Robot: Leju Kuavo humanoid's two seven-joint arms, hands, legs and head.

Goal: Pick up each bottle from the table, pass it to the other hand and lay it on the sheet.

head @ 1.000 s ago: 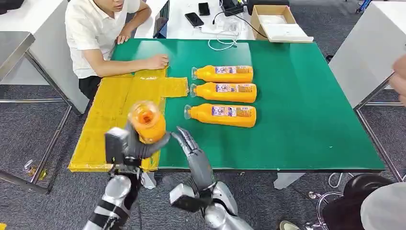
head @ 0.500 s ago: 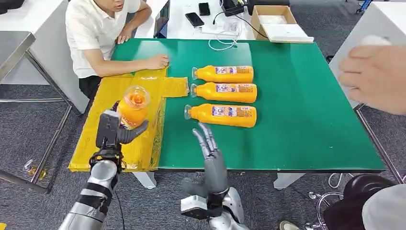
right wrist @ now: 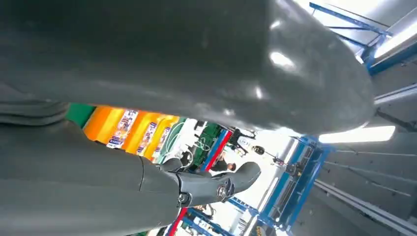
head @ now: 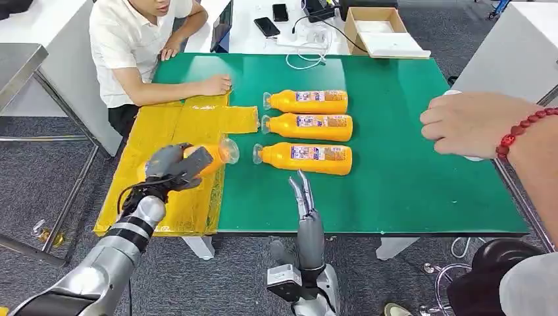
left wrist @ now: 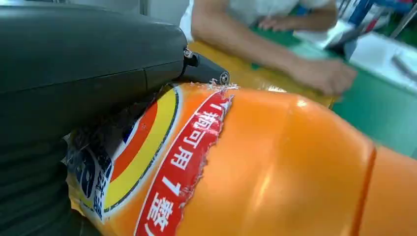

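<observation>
Yellow sheet (head: 164, 141) along the table's (head: 408, 171) left side, a seated person's hand (head: 216, 84) resting at its far end. Left hand (head: 172, 164) wrapped around a bottle (head: 212, 156), held low over the sheet near its right edge and turned on its side, long axis running left–right, cap end pointing right toward the green surface; the sideways hold suits laying it flat, likely the step in hand. Three more bottles (head: 308, 122) lie side by side on the green, caps pointing left, waiting their turn. Right hand (head: 304, 197) empty, fingers straight and apart, at the near table edge below the nearest bottle. Another person's hand (head: 470, 124) reaches in at right.
</observation>
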